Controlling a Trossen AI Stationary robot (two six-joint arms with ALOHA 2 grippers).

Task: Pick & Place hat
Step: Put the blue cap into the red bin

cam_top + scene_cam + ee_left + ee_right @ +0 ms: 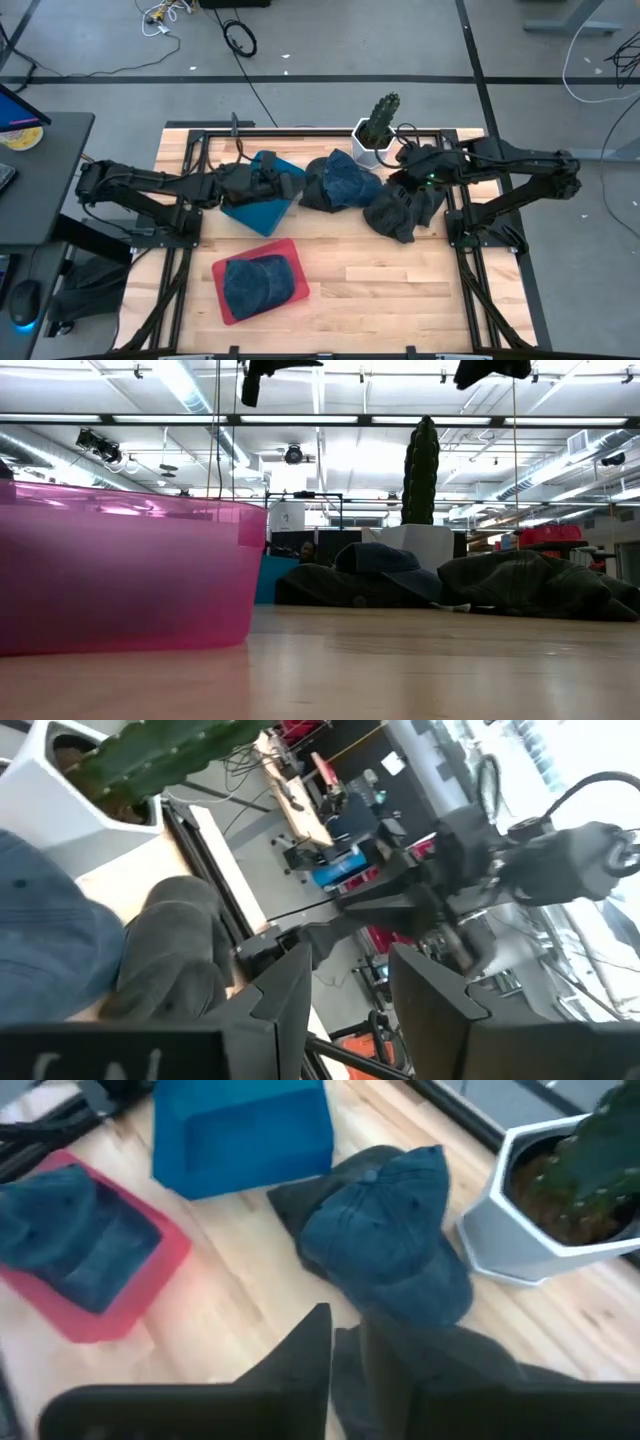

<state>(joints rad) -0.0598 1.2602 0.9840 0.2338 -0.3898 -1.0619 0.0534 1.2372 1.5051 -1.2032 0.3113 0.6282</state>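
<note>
A blue hat [348,178] lies at mid-table on a darker hat [315,192]. A dark grey hat [400,212] lies to its right on the wood. Another blue hat [258,283] fills the red bin [228,305]. My left gripper [345,1005] hangs open and level over the blue bin [262,205], with nothing between its fingers. My right gripper [345,1355] hangs above the dark grey hat [440,1370] and slants down. Its fingers are close together and it is clear of the hats. In the low view both grippers [270,372] [490,370] sit high above the hats.
A cactus in a white pot [373,135] stands at the far edge behind the hats. The black frame rails [300,132] run along the table's sides and back. Bare wood [400,290] lies at the near right.
</note>
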